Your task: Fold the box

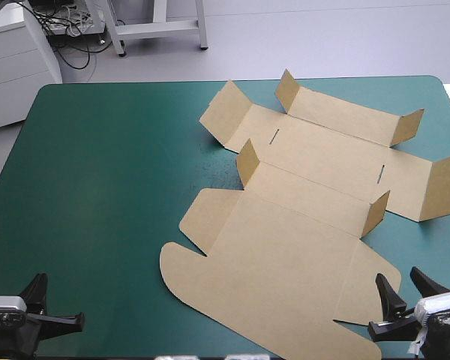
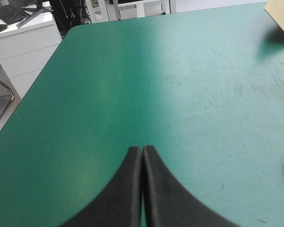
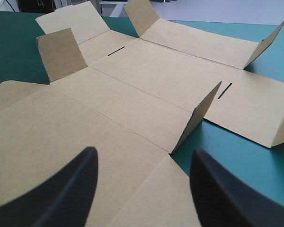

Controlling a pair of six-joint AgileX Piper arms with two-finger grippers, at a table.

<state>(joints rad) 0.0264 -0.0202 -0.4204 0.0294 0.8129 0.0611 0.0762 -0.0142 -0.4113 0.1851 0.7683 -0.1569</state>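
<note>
Mostly flat brown box, small flaps raised, teal-green cover

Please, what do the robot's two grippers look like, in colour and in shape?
The left gripper and the right gripper look alike. Each has two broad black fingers, curved like fins, wide at the base and narrowing to a rounded tip. The surface is matt, and a fine ribbed texture shows on the right one.
</note>
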